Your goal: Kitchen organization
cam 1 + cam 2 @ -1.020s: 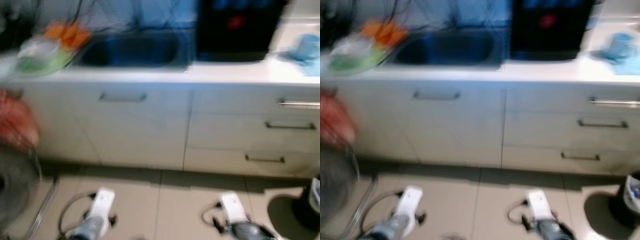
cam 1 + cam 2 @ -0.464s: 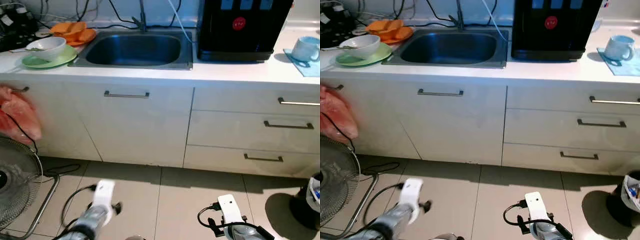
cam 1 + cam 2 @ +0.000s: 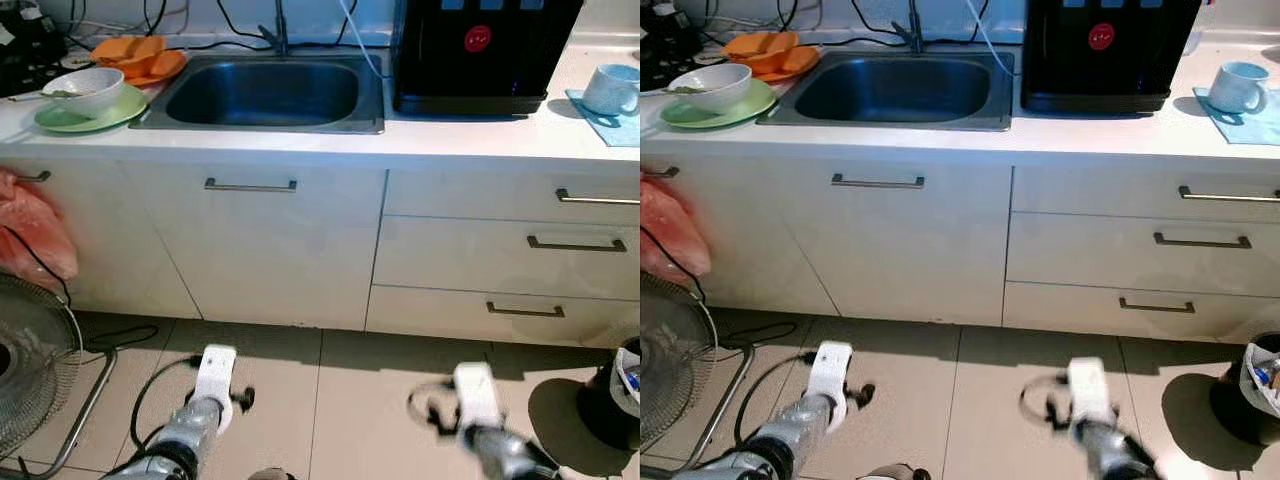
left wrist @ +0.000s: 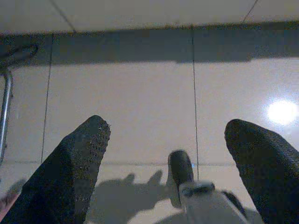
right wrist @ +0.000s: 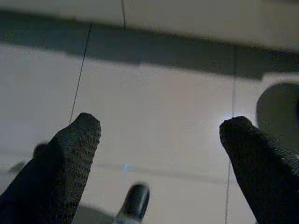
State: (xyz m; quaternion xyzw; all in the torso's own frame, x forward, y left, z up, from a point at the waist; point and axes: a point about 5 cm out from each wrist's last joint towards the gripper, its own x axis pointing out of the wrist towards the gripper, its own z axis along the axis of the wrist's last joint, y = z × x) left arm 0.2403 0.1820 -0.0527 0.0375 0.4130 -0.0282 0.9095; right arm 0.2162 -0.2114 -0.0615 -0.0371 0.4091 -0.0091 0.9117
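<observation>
Both arms have shifted, fingers [image 4: 79,172] spread over floor tiles [image 3: 340,400] before the cabinet [image 3: 260,250].

Unevenly lit — right arm blurred, floor glare.

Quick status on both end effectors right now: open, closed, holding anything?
Left end effector: open, holding nothing, hanging over the floor tiles.
Right end effector: open, holding nothing, also over the floor.
</observation>
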